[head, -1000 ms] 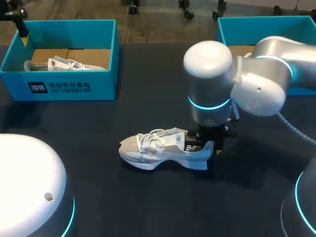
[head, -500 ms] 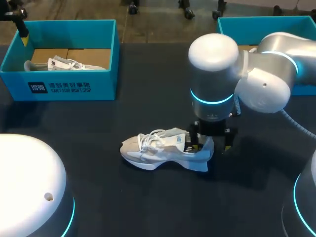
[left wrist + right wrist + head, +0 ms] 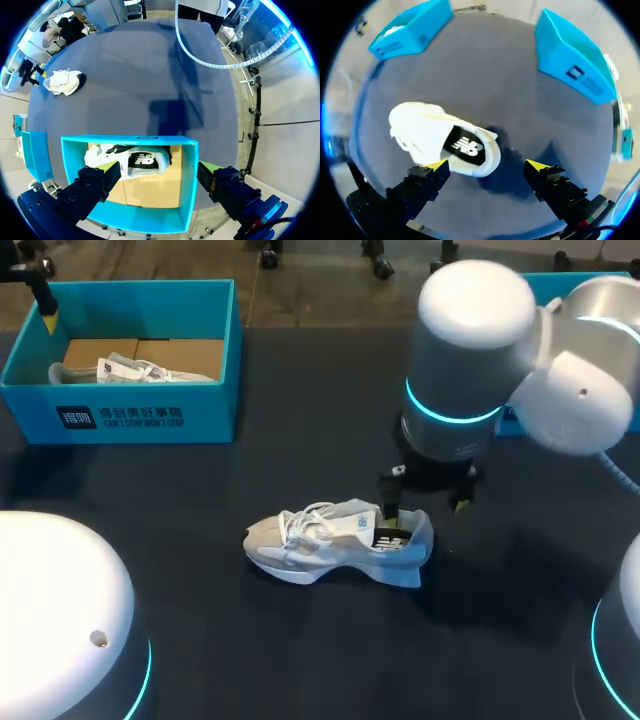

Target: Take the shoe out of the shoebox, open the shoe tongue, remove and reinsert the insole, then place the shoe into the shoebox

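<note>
A white and grey shoe (image 3: 335, 540) lies on its sole in the middle of the dark table, toe to the left. My right gripper (image 3: 425, 508) hangs open just above and behind its heel, touching nothing. In the right wrist view the shoe (image 3: 440, 139) lies under the open gripper (image 3: 487, 165), its heel near one finger. My left gripper (image 3: 159, 174) stands open over the left teal shoebox (image 3: 187, 170), which holds a second shoe (image 3: 127, 161). In the head view this shoebox (image 3: 130, 415) is at the back left.
A second teal shoebox (image 3: 560, 285) stands at the back right, mostly hidden behind my right arm; the right wrist view shows it (image 3: 575, 55) beyond the shoe. The tabletop around the shoe is bare dark cloth.
My right gripper opened, let go of the shoe's heel, and rose up and back to the right. The shoe stays where it was. The left arm has not moved.
</note>
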Controlling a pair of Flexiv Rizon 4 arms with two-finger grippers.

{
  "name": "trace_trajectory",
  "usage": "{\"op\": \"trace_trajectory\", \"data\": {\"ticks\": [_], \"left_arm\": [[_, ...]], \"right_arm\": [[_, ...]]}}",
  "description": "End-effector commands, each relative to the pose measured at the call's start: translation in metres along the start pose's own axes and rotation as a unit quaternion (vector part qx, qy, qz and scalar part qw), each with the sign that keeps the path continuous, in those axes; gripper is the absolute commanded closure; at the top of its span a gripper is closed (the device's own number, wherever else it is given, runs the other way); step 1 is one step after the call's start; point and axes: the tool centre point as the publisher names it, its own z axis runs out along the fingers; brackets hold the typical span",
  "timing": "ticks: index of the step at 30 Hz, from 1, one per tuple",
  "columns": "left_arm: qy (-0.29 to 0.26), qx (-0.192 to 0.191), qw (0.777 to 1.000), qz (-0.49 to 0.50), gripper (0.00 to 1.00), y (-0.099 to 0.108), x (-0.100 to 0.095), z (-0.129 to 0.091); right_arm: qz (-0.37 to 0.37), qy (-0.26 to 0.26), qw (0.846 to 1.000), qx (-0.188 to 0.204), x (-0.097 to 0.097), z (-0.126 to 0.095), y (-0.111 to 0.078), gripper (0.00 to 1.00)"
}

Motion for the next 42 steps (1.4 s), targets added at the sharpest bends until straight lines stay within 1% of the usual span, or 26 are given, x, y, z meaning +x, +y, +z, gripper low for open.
{"op": "trace_trajectory", "data": {"ticks": [1, 3, 5, 9, 11, 12, 13, 15, 17, 19, 20, 22, 24, 25, 27, 31, 35, 36, 42], "left_arm": [[0.001, -0.002, 1.0, 0.001, 0.0, -0.002, 0.0, 0.0], [0.001, -0.002, 1.0, 0.001, 0.0, -0.002, 0.0, 0.0], [0.001, -0.002, 1.0, 0.001, 0.0, -0.002, 0.0, 0.0], [0.001, -0.002, 1.0, 0.001, 0.0, -0.002, 0.0, 0.0], [0.001, -0.002, 1.0, 0.001, 0.0, -0.002, 0.0, 0.0], [0.001, -0.002, 1.0, 0.001, 0.0, -0.002, 0.0, 0.0], [0.001, -0.002, 1.0, 0.001, 0.0, -0.002, 0.0, 0.0], [0.001, -0.002, 1.0, 0.001, 0.0, -0.002, 0.0, 0.0], [0.001, -0.002, 1.0, 0.001, 0.0, -0.002, 0.0, 0.0], [0.001, -0.002, 1.0, 0.001, 0.0, -0.002, 0.0, 0.0], [0.001, -0.002, 1.0, 0.001, 0.0, -0.002, 0.0, 0.0], [0.001, -0.002, 1.0, 0.001, 0.0, -0.002, 0.0, 0.0], [0.001, -0.002, 1.0, 0.001, 0.0, -0.002, 0.0, 0.0], [0.001, -0.002, 1.0, 0.001, 0.0, -0.002, 0.0, 0.0], [0.001, -0.002, 1.0, 0.001, 0.0, -0.002, 0.0, 0.0], [0.001, -0.002, 1.0, 0.001, 0.0, -0.002, 0.0, 0.0], [0.001, -0.002, 1.0, 0.001, 0.0, -0.002, 0.0, 0.0], [0.001, -0.002, 1.0, 0.001, 0.0, -0.002, 0.0, 0.0], [0.001, -0.002, 1.0, 0.001, 0.0, -0.002, 0.0, 0.0]], "right_arm": [[-0.105, 0.018, 0.994, -0.024, -0.004, -0.019, -0.007, 0.0], [-0.149, 0.026, 0.988, -0.045, -0.003, -0.026, -0.008, 0.0], [-0.197, 0.032, 0.978, -0.064, -0.002, -0.033, -0.009, 0.0], [-0.285, 0.042, 0.953, -0.096, -0.001, -0.043, -0.006, 0.0], [-0.317, 0.059, 0.941, -0.106, 0.001, -0.047, -0.004, 0.0], [-0.337, 0.08, 0.931, -0.117, 0.001, -0.048, -0.002, 0.0], [-0.347, 0.082, 0.926, -0.121, 0.001, -0.049, -0.001, 0.0], [-0.377, 0.106, 0.911, -0.131, 0.0, -0.052, 0.003, 0.0], [-0.402, 0.147, 0.891, -0.151, 0.0, -0.056, 0.006, 0.0], [-0.419, 0.176, 0.874, -0.172, -0.003, -0.061, 0.009, 0.0], [-0.424, 0.185, 0.868, -0.178, -0.004, -0.062, 0.01, 0.0], [-0.436, 0.209, 0.852, -0.199, -0.008, -0.064, 0.013, 0.0], [-0.439, 0.225, 0.844, -0.212, -0.01, -0.065, 0.014, 0.0], [-0.446, 0.251, 0.828, -0.23, -0.014, -0.067, 0.016, 0.0], [-0.452, 0.281, 0.81, -0.247, -0.018, -0.068, 0.016, 0.0], [-0.463, 0.312, 0.783, -0.273, -0.024, -0.068, 0.013, 0.0], [-0.471, 0.335, 0.763, -0.29, -0.031, -0.066, 0.009, 0.0], [-0.475, 0.348, 0.752, -0.296, -0.033, -0.065, 0.008, 0.0], [-0.475, 0.348, 0.752, -0.296, -0.033, -0.065, 0.008, 0.0]]}}
